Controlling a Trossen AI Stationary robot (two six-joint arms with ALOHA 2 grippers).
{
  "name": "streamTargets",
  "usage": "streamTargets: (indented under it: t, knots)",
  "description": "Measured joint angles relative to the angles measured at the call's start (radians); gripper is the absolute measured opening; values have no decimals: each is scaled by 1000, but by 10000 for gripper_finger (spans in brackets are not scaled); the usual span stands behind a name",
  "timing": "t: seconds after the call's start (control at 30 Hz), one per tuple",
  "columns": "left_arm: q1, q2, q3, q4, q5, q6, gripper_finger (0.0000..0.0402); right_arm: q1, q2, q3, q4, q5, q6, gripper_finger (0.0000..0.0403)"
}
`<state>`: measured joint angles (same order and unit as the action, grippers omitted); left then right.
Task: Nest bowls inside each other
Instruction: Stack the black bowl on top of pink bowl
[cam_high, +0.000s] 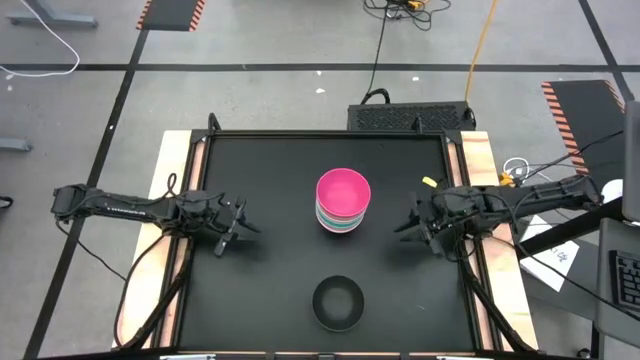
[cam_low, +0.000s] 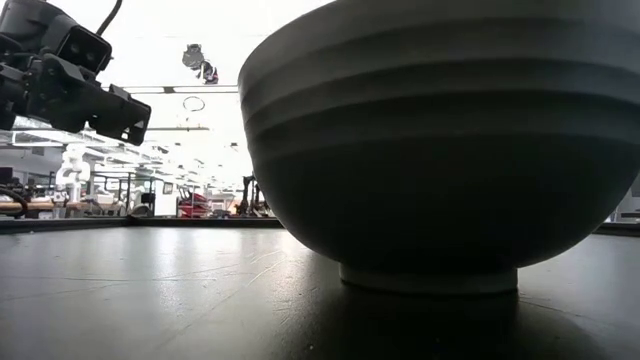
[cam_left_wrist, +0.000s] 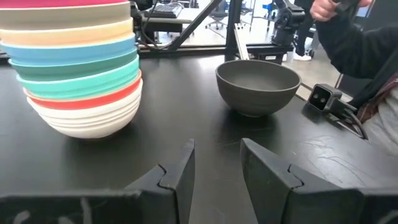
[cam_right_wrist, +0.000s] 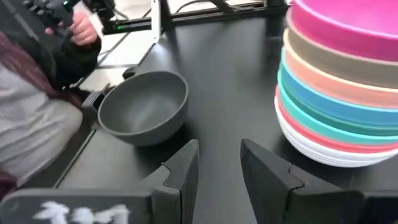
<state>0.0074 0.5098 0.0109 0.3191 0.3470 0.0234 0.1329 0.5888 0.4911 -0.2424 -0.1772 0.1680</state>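
Observation:
A stack of nested bowls (cam_high: 343, 200) stands mid-table with a magenta bowl on top. Its white bottom bowl (cam_left_wrist: 87, 121) rests on the black tabletop. A single black bowl (cam_high: 338, 303) stands upright by itself near the front edge; it fills the low view (cam_low: 430, 150). My left gripper (cam_high: 235, 232) hovers left of the stack, open, with nothing between its fingers (cam_left_wrist: 217, 149). My right gripper (cam_high: 415, 222) hovers right of the stack, also open and with nothing in it (cam_right_wrist: 219, 152). Both point toward the table's middle.
A small camera block (cam_left_wrist: 323, 96) sits at the table's near edge beside the black bowl. A person (cam_right_wrist: 37, 93) sits beyond that edge, one hand (cam_right_wrist: 84, 28) on a handheld device. A small yellow piece (cam_high: 430, 181) lies at the right. Raised rails (cam_high: 190, 180) border the black tabletop.

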Motion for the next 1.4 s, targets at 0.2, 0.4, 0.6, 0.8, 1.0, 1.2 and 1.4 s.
streamTargets:
  t: [0.2, 0.4, 0.6, 0.8, 1.0, 1.2, 1.4]
  knots:
    - [-24, 0, 0, 0, -17, 5, 131, 25, -17, -2, -23, 2, -97, 112]
    - [-44, 0, 0, 10, -32, 24, 131, 46, -109, -21, -58, 126, -172, 112]
    - [-58, 0, 0, 24, -39, 43, 131, 44, -280, -87, -124, 253, -163, 112]
    - [-62, 0, 0, 29, -45, 43, 131, 44, -443, -154, -77, 256, -34, 112]
    - [-62, 0, 0, 28, -45, 47, 131, 44, -525, -330, 72, 258, 110, 111]
    - [-62, 0, 0, 24, -57, 61, 131, 47, -513, -471, 293, 252, 97, 111]
    - [-62, 6, 0, 8, -86, 65, 131, 43, -509, -466, 288, 277, -21, 111]
